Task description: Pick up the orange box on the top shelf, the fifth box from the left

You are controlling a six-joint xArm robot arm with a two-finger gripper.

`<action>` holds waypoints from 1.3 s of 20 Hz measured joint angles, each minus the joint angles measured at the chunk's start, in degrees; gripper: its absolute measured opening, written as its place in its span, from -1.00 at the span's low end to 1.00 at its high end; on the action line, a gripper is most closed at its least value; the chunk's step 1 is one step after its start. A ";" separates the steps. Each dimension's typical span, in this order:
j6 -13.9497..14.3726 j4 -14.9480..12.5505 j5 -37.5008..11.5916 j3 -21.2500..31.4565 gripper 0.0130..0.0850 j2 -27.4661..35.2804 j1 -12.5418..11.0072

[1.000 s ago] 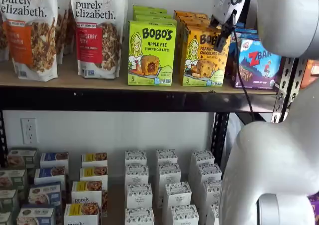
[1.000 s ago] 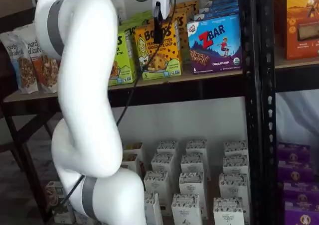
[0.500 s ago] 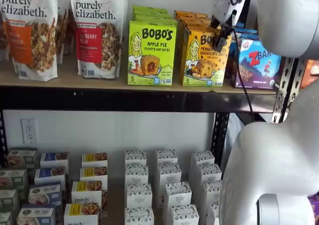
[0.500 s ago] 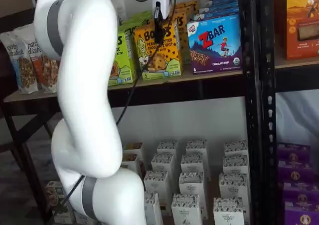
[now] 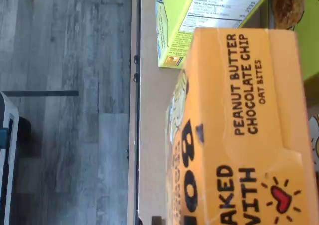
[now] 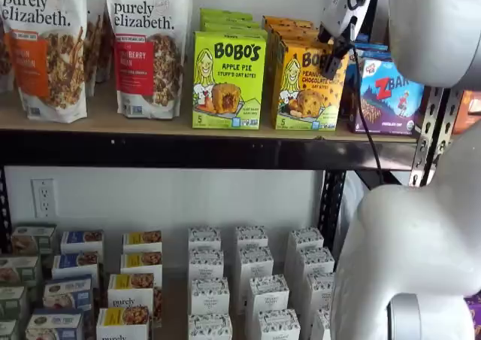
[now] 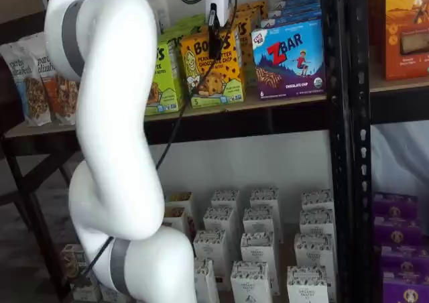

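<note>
— So where does the orange box (image 6: pixel 307 88) stand?
— Upright at the front edge of the top shelf (image 6: pixel 188 123), tan board over a black rail, between the lime-green Apple Pie box (image 6: pixel 228 80) and the Zbar box (image 6: pixel 388 95).
— And the gripper (image 7: pixel 214 40)?
— Hanging over the box's upper front; only one black finger shows, so I cannot tell whether it grips.
— The room?
— White wall with an outlet (image 6: pixel 44 198), grey plank floor (image 5: pixel 65 105) and rows of small cartons (image 6: pixel 252 280) below.
</note>
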 joint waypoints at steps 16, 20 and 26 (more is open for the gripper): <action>-0.24 0.51 -1.33 0.91 0.33 -0.30 -0.14; -0.24 0.36 -1.37 0.94 0.33 -0.31 -0.10; -0.08 0.35 -1.43 1.04 0.11 -0.31 0.08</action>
